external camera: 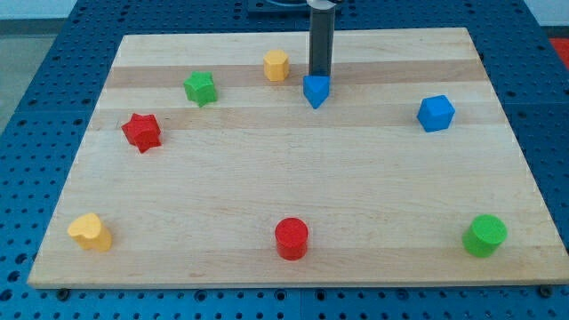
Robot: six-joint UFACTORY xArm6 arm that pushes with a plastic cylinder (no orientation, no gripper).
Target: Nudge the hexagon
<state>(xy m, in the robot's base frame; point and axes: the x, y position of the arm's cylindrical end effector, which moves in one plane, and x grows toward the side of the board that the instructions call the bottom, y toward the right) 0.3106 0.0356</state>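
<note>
The yellow hexagon (pixel 276 65) stands near the view's top, left of centre. My tip (pixel 319 75) is at the end of the dark rod, just right of the hexagon and apart from it. The tip sits right at the top edge of a blue triangle block (pixel 316 91); I cannot tell whether they touch.
A green star (pixel 201 87) and a red star (pixel 141 132) lie at the left. A blue cube (pixel 436 113) lies at the right. Along the bottom are a yellow heart (pixel 90 232), a red cylinder (pixel 291 237) and a green cylinder (pixel 484 235). The wooden board (pixel 284 178) ends on blue pegboard.
</note>
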